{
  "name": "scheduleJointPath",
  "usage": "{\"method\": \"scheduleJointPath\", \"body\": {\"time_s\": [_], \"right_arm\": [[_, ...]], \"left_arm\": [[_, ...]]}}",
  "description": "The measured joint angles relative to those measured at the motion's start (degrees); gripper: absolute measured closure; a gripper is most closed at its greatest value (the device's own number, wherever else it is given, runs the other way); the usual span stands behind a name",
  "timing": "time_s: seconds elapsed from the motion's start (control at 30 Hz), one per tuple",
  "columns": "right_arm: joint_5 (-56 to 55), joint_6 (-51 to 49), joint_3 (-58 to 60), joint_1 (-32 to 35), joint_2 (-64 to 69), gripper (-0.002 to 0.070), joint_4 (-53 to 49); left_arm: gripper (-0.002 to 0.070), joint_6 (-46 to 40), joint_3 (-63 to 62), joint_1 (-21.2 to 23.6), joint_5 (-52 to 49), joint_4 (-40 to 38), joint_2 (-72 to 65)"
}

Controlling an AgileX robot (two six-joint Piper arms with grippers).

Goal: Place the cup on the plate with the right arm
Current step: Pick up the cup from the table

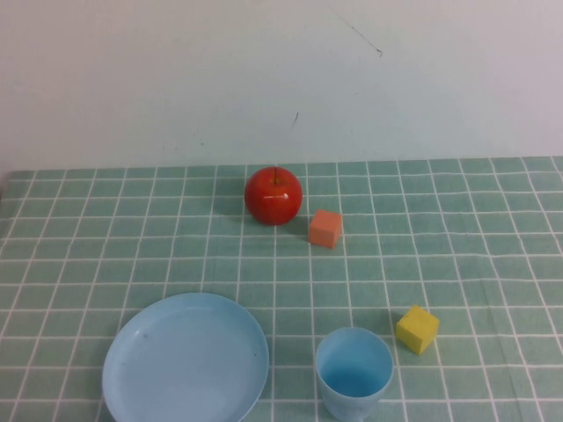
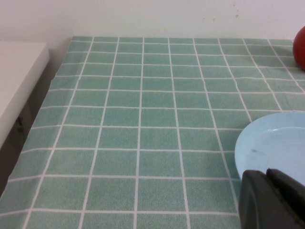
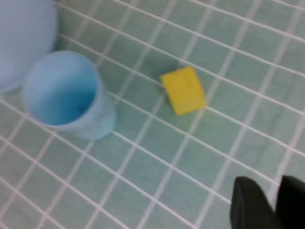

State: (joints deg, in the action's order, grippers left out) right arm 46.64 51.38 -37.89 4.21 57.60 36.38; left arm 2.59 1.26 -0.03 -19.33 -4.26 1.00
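Observation:
The light-blue cup (image 1: 354, 374) stands upright and empty near the table's front edge, just right of the wide light-blue plate (image 1: 185, 360). Neither arm shows in the high view. In the right wrist view the cup (image 3: 66, 93) sits beside the plate's rim (image 3: 24, 38). My right gripper (image 3: 271, 183) hovers over bare cloth, well apart from the cup, its fingers parted by a narrow gap with nothing between them. In the left wrist view my left gripper (image 2: 267, 174) hangs beside the plate (image 2: 276, 143), its fingers pressed together and empty.
A yellow cube (image 1: 417, 329) lies just right of the cup, also seen as the yellow cube (image 3: 183, 89) between cup and right gripper. A red apple (image 1: 274, 195) and an orange cube (image 1: 325, 229) sit farther back. A white ledge (image 2: 19, 76) borders the table's left side.

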Motion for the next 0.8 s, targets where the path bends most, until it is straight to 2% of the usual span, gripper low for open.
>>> {"method": "scheduleJointPath", "body": {"time_s": [0.07, 0.13, 0.2, 0.23, 0.4, 0.6, 0.8], "right_arm": [[1.83, 6.32, -0.02, 0.0, 2.25, 0.0506, 7.1], [4.1, 10.87, -0.25, 0.0, 4.45, 0.0379, 12.85], [6.12, 13.03, -1.05, -0.24, 6.34, 0.0269, 15.39], [6.94, 13.45, -1.72, -0.71, 7.35, 0.0237, 15.64], [7.97, 11.11, -7.08, -6.54, 11.75, 0.0186, 12.65], [5.72, 6.07, -14.35, -16.88, 17.81, 0.0178, 5.24], [3.71, 5.43, -18.66, -23.92, 25.54, 0.0178, 4.22]], "left_arm": [[0.0678, 0.0, 0.0, 0.0, 0.0, 0.0, 0.0], [0.0678, 0.0, 0.0, 0.0, 0.0, 0.0, 0.0], [0.0678, 0.0, 0.0, 0.0, 0.0, 0.0, 0.0], [0.0678, 0.0, 0.0, 0.0, 0.0, 0.0, 0.0], [0.0678, 0.0, 0.0, 0.0, 0.0, 0.0, 0.0], [0.0678, 0.0, 0.0, 0.0, 0.0, 0.0, 0.0], [0.0678, 0.0, 0.0, 0.0, 0.0, 0.0, 0.0]]}}
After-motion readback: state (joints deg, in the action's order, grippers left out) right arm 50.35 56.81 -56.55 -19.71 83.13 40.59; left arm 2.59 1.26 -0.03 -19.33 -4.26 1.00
